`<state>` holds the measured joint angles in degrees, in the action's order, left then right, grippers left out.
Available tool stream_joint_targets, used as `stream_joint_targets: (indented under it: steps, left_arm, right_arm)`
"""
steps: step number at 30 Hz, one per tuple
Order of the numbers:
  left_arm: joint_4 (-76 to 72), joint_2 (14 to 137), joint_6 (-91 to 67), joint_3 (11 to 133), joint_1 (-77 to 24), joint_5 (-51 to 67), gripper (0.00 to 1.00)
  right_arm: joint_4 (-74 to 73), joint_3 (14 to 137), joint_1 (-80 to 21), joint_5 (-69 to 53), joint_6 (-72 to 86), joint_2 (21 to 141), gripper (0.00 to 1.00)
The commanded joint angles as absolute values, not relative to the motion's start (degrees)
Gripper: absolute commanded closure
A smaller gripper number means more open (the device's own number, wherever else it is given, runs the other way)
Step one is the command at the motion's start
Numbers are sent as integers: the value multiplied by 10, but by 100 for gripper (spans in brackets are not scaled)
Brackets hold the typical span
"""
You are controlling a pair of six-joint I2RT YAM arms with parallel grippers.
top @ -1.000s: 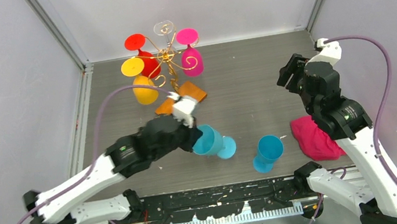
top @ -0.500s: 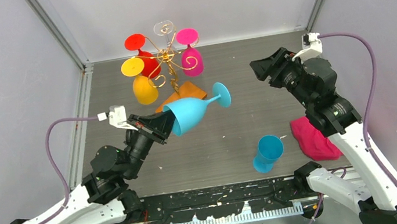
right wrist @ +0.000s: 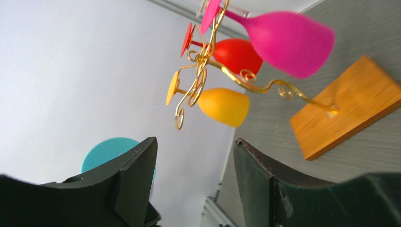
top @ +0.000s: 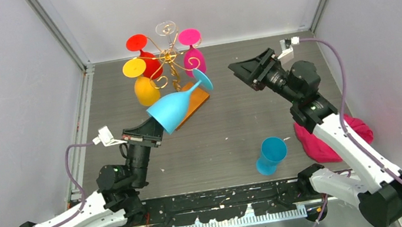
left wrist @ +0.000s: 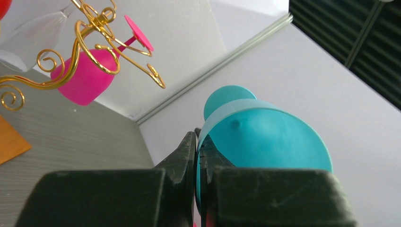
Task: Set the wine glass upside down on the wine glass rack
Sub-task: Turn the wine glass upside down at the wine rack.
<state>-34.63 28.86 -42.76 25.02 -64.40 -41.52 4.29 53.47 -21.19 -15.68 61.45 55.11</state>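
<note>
My left gripper point(top: 156, 127) is shut on the rim of a blue wine glass point(top: 173, 108) and holds it tilted in the air. The glass's foot point(top: 203, 80) points at the wine glass rack point(top: 170, 58), a gold wire stand on an orange wooden base point(top: 199, 95). The left wrist view shows one finger inside the blue wine glass point(left wrist: 265, 137) and one outside, with the gold rack point(left wrist: 94, 42) up to the left. My right gripper point(top: 245, 71) is open and empty, to the right of the foot. In the right wrist view my right gripper point(right wrist: 194, 146) faces the rack point(right wrist: 203, 71), and the blue foot point(right wrist: 106, 151) shows behind its left finger.
Red point(top: 147, 61), yellow point(top: 146, 90), pink point(top: 194, 61) and clear point(top: 165, 29) glasses hang upside down on the rack. A second blue glass point(top: 269, 154) stands on the table at front right. A pink cloth point(top: 324, 140) lies beside it. Walls enclose the table on three sides.
My left arm lifted the blue glass off the table and carried it back toward the rack, foot leading. My right arm swung left toward the rack, still open.
</note>
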Motion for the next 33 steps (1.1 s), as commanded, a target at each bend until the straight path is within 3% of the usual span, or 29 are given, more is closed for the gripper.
stream_joint_targets:
  steps: [1, 8, 17, 23, 33]
  left_arm:
    - [-490, 300, -447, 226, -644, -467, 99]
    - [-567, 336, -471, 193, -644, -476, 99]
    - [-643, 381, -495, 164, -644, -484, 99]
    - [-653, 383, -490, 163, -644, -487, 99]
    - [-668, 382, -485, 163, -644, -472, 99]
  right_arm:
    - [234, 494, -210, -236, 773, 586, 35]
    - [473, 444, -213, -281, 956, 665, 36]
    - [627, 434, -268, -282, 1087, 721, 38]
    - [627, 431, -324, -272, 1083, 727, 39]
    - [596, 409, -329, -258, 1060, 698, 39]
